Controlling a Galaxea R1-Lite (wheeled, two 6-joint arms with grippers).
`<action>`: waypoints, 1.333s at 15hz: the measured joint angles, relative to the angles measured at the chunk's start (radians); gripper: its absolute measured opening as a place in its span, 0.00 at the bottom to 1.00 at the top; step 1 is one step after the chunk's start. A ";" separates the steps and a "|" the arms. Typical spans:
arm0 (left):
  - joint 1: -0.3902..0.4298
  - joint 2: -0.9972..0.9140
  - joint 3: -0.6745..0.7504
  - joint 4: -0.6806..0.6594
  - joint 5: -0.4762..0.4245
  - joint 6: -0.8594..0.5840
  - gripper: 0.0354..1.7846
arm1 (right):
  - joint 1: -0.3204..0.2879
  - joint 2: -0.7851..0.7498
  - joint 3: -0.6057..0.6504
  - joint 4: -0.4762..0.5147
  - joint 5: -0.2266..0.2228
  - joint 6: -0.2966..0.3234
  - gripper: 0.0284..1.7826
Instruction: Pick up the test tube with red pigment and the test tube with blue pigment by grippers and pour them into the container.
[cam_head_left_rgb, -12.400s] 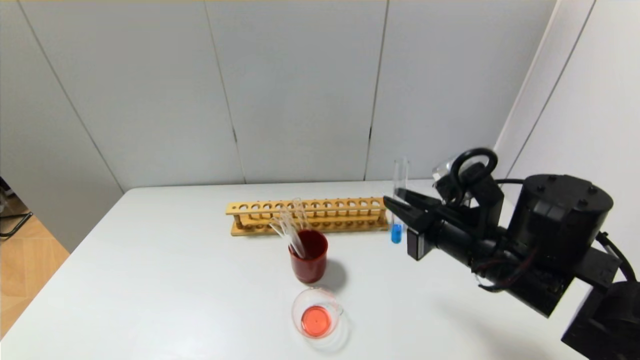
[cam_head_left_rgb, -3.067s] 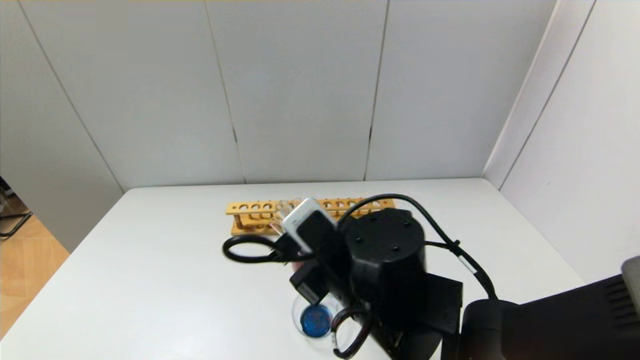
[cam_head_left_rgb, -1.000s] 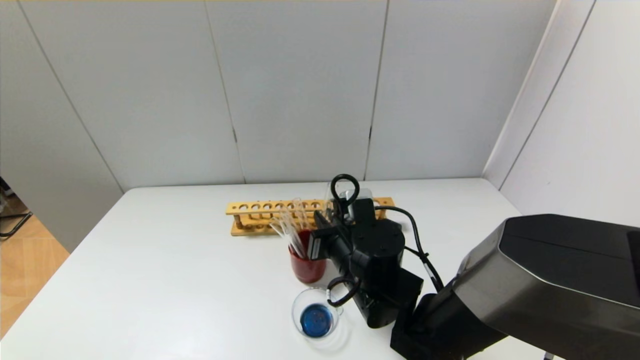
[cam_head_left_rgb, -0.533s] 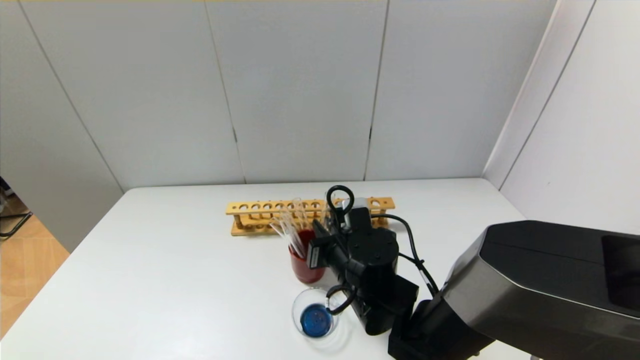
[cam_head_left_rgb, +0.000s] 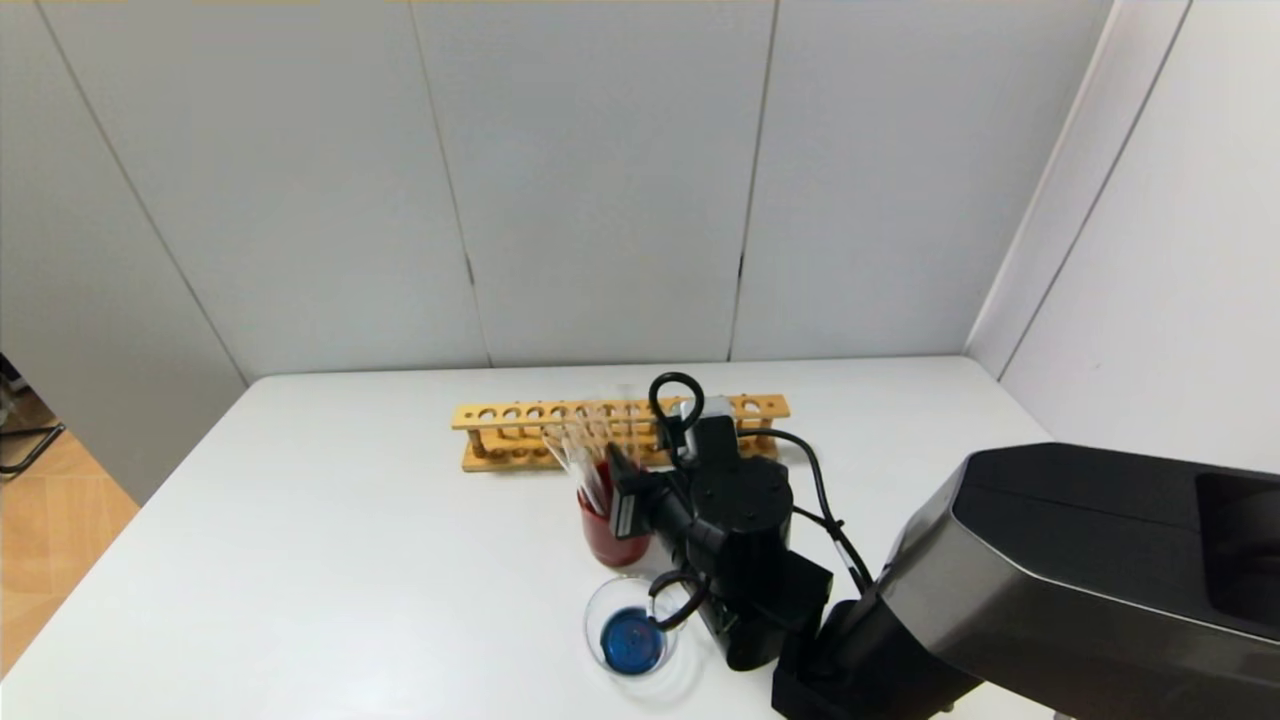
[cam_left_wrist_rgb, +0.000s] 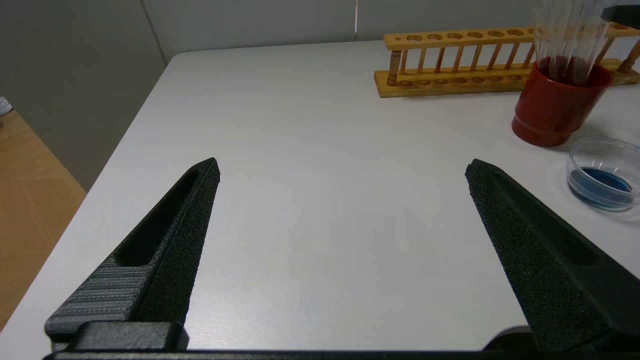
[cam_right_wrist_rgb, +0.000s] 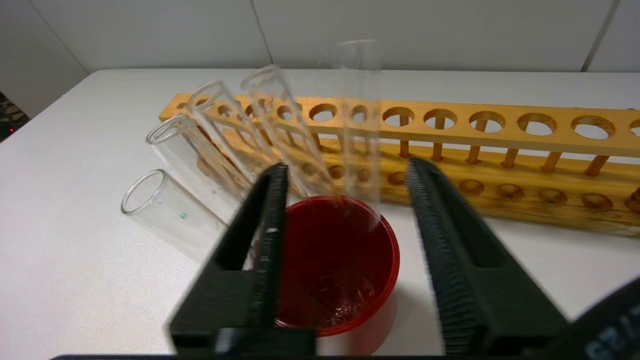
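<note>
1. Jaws of the left gripper (cam_left_wrist_rgb: 340, 175) are standing wide apart with nothing between them, hovering over a bare stretch of the white counter (cam_left_wrist_rgb: 320, 210) at the robot's left; that arm seems to be idling clear of the work.
2. Glass tubes (cam_right_wrist_rgb: 200, 170) are leaning out of the red cup (cam_right_wrist_rgb: 345, 260) towards the robot's left, apparently parked there as spent glass; none is showing coloured liquid.
3. Behind the cup the wooden rack (cam_right_wrist_rgb: 500, 145) is lying along the counter with its visible holes vacant.
4. The right gripper (cam_right_wrist_rgb: 345, 172) is hanging just above the cup's mouth, jaws parted. One upright clear tube (cam_right_wrist_rgb: 357, 115), blurred, is dropping between them into the cup, so it is probably being released. The pigment it carried was blue.
5. The container (cam_head_left_rgb: 632, 628) is sitting just in front of the cup, near the robot, holding a dark blue pool, so the pouring looks finished.
</note>
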 joint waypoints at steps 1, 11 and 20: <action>0.000 0.000 0.000 0.000 -0.001 0.000 0.97 | 0.000 0.000 0.000 0.000 0.000 0.001 0.64; 0.000 0.000 0.000 0.000 0.000 0.000 0.97 | -0.202 -0.294 -0.030 0.024 0.002 -0.330 0.98; 0.000 0.000 0.000 0.000 0.000 0.000 0.97 | -0.522 -1.117 -0.022 0.475 -0.020 -0.794 0.98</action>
